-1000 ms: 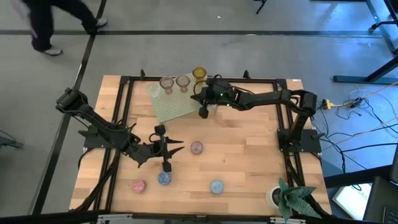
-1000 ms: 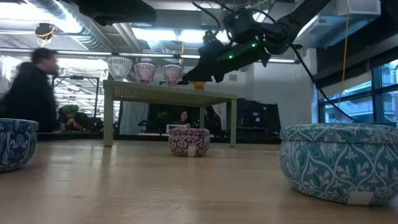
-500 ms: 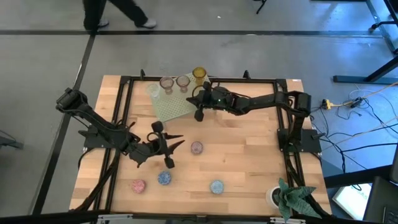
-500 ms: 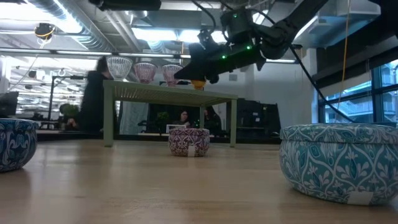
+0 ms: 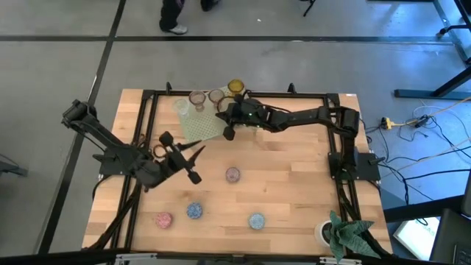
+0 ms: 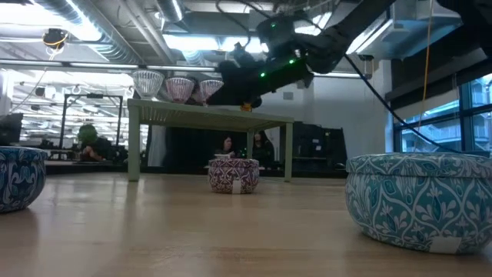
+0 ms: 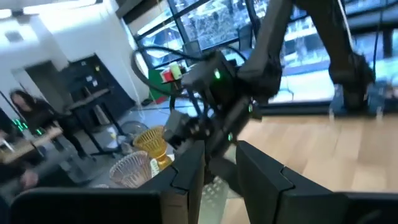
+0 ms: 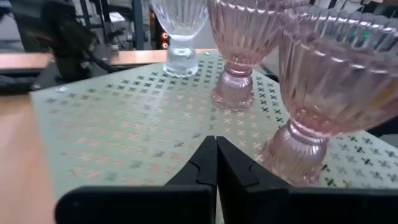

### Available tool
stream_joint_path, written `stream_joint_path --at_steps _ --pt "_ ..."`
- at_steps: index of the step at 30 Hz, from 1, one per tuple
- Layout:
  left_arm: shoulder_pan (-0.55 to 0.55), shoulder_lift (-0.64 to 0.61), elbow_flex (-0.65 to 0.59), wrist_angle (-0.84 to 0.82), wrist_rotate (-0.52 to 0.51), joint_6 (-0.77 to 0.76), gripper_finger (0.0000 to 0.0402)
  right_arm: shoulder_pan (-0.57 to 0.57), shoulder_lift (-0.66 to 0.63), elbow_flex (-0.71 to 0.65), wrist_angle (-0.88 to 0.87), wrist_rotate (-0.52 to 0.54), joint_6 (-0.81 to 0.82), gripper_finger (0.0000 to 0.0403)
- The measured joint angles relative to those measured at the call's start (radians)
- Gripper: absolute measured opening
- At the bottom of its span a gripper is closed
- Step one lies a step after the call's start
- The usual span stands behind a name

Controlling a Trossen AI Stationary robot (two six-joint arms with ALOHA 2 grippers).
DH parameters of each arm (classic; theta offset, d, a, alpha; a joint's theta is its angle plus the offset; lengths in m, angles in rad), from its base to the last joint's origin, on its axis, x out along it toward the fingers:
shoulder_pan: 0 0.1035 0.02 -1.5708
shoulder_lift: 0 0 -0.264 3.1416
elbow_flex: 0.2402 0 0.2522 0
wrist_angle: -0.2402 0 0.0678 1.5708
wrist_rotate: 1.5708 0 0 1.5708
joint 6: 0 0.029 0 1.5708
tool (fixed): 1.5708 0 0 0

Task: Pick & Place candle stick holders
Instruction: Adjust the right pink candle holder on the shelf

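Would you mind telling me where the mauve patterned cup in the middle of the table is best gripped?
Grip the mauve cup across its rim from straight above: it is low, round, upright, standing apart from the other cups, and offers no stem. The left gripper is closest.

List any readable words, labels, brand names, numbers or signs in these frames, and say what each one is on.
None can be read.
The blue patterned holder and the mauve one carry ornament only, no lettering.
The green rack shows only cross-shaped perforations.
The red and yellow patches on the right arm are too blurred to read.
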State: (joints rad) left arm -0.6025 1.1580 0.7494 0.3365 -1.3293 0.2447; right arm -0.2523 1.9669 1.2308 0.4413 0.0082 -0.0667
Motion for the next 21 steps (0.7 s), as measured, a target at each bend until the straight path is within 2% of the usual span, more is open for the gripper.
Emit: stream_joint_path --at_steps 6,21 --pt "0.000 -0.076 0.000 -0.143 0.074 -0.116 0.0088 -0.005 0.017 0.038 -0.020 0.088 -0.016 0.0000" --pt "0.002 -0.077 0.000 -0.177 0.074 -0.127 0.0088 -0.056 0.018 0.038 -0.039 0.069 0.006 0.0000"
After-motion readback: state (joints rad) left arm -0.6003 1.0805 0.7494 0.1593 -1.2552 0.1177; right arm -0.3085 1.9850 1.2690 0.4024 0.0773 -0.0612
